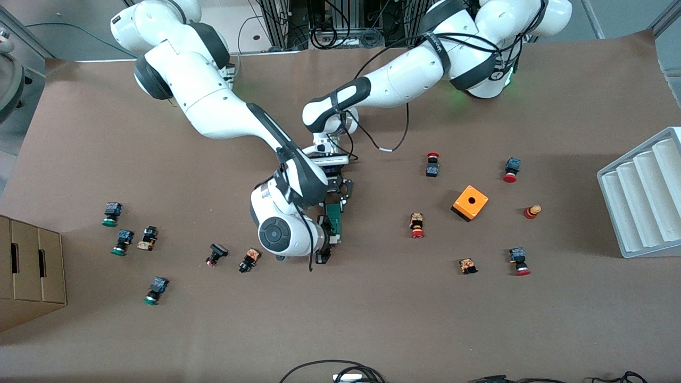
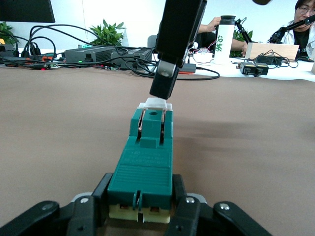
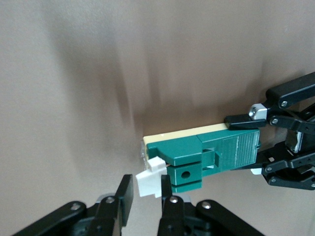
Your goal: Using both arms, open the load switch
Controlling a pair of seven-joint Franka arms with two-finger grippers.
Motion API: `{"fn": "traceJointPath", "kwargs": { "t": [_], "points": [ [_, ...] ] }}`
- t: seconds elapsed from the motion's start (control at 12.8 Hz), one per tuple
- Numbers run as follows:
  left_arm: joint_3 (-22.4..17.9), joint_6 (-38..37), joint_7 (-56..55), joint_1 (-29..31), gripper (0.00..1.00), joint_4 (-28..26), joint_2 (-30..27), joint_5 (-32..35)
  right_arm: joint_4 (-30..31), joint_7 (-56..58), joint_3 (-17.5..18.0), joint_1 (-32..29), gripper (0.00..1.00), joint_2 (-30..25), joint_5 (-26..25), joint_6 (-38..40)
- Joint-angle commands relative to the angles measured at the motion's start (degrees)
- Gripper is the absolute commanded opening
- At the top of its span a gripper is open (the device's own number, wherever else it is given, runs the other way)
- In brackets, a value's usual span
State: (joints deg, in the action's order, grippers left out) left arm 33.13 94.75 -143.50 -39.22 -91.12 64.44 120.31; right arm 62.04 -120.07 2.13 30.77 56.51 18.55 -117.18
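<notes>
Mid-table: load switch (image 2: 145,167) | left end effector (image 2: 142,209) clamps one end | right end effector (image 3: 145,194) pinches its white piece (image 3: 149,182)

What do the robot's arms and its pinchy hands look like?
Both arms are fat, shiny white tubes with black bands at the joints. Thin black cables loop along the left arm. The left gripper and right gripper are black, bony metal fingers with silver bolts.

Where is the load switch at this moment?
In the front view the load switch is near the table's middle, held between both grippers: the left gripper clamps its body end, and the right gripper pinches its white piece.
</notes>
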Motion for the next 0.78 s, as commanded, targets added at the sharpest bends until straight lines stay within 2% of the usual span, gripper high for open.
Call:
{"fn": "traceJointPath", "kwargs": {
  "t": [0.0, 0.31, 0.71],
  "points": [
    [0.71, 0.43, 0.06, 0.20, 0.54, 1.04, 0.95, 0.54, 0.97, 0.10, 0.25, -0.01, 0.30, -0.88, 0.97, 1.08],
    [0.71, 0.43, 0.06, 0.20, 0.54, 1.04, 0.95, 0.54, 0.36, -0.42, 0.33, 0.43, 0.31, -0.27, 0.97, -1.02],
    [0.71, 0.35, 0.06, 0.20, 0.54, 1.04, 0.95, 0.45, 0.10, -1.48, 0.33, 1.22, 0.37, 0.70, 0.88, -2.08]
  ]
}}
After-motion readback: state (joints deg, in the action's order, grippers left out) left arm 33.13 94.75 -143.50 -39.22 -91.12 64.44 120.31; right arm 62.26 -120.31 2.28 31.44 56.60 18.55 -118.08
